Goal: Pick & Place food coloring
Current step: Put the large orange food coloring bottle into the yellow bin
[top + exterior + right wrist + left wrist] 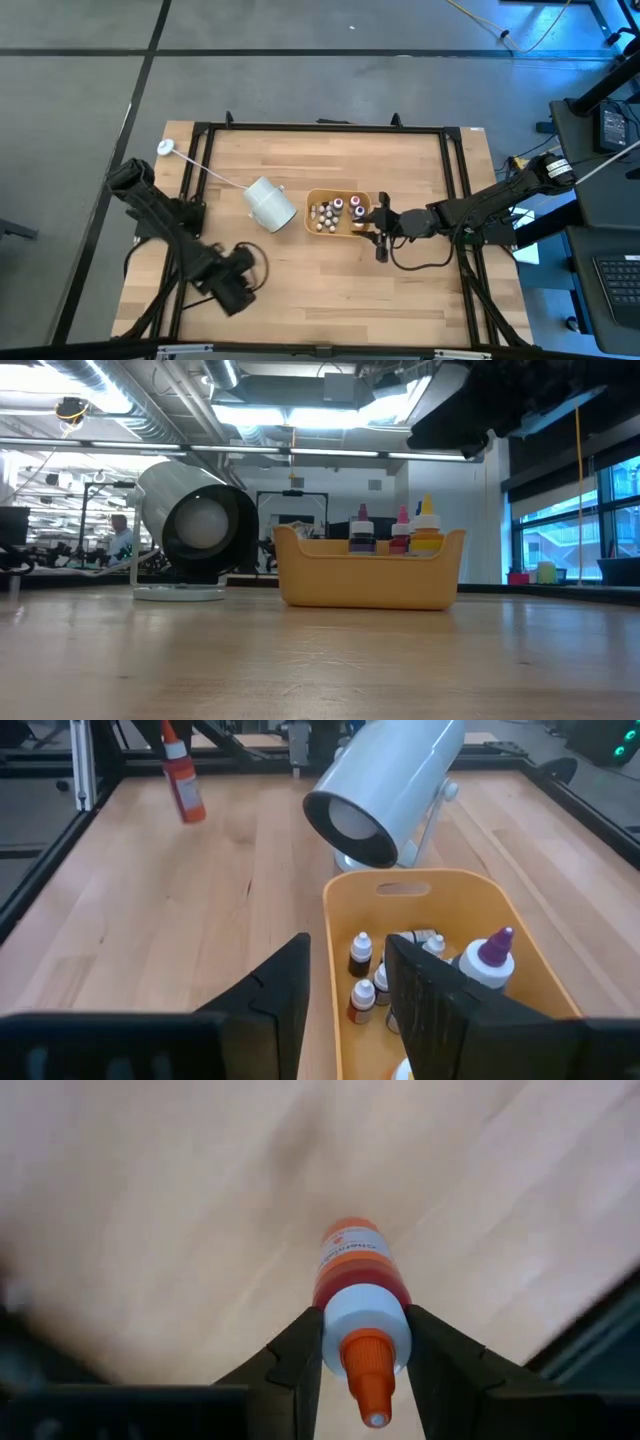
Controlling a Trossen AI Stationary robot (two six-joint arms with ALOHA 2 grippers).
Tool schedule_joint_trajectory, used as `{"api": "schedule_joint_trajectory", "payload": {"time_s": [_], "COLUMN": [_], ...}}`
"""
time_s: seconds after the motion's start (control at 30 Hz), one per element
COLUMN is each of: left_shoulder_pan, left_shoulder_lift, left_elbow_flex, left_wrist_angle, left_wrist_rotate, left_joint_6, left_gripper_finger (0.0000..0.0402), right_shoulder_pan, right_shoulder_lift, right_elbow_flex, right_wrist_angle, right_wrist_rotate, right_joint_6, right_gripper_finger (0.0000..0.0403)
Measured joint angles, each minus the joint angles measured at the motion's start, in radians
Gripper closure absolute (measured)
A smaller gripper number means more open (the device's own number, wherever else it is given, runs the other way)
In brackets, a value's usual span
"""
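My left gripper is shut on a small orange-red food coloring bottle with a white shoulder and an orange cap. It is over the table's near left part. The bottle also shows in the right wrist view, off the wood. My right gripper is open and empty at the right end of the yellow-orange tray. Several tiny bottles stand in the tray, one with a purple cap. My left gripper pinches the bottle's white shoulder, just under the orange cap, between its two fingers. The fingers come from above, pointing down. The bottle hangs below them, cap up and body slightly tilted, clear of the table.
A large white desk lamp sits tilted on its stand left of the tray, with its mouth toward the tray. A black frame runs along the table's edges. Bare wood lies between the left gripper and the tray.
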Motion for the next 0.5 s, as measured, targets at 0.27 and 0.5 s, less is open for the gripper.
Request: {"api": "schedule_joint_trajectory", "payload": {"time_s": [0.27, 0.5], "left_shoulder_pan": [0.249, 0.429], "left_shoulder_lift": [0.003, 0.130], "left_elbow_flex": [0.170, 0.299], "left_wrist_angle": [0.285, 0.315], "left_wrist_rotate": [-0.123, 0.018], "left_joint_6": [0.667, 1.045], "left_gripper_finger": [0.0288, 0.0288], "right_shoulder_pan": [0.000, 0.071], "right_shoulder_lift": [-0.047, -0.228], "right_elbow_flex": [0.010, 0.078], "right_wrist_angle": [-0.060, -0.394], "right_wrist_rotate": [-0.049, -0.193], "right_joint_6": [0.000, 0.161], "right_gripper_finger": [0.0269, 0.0269]}}
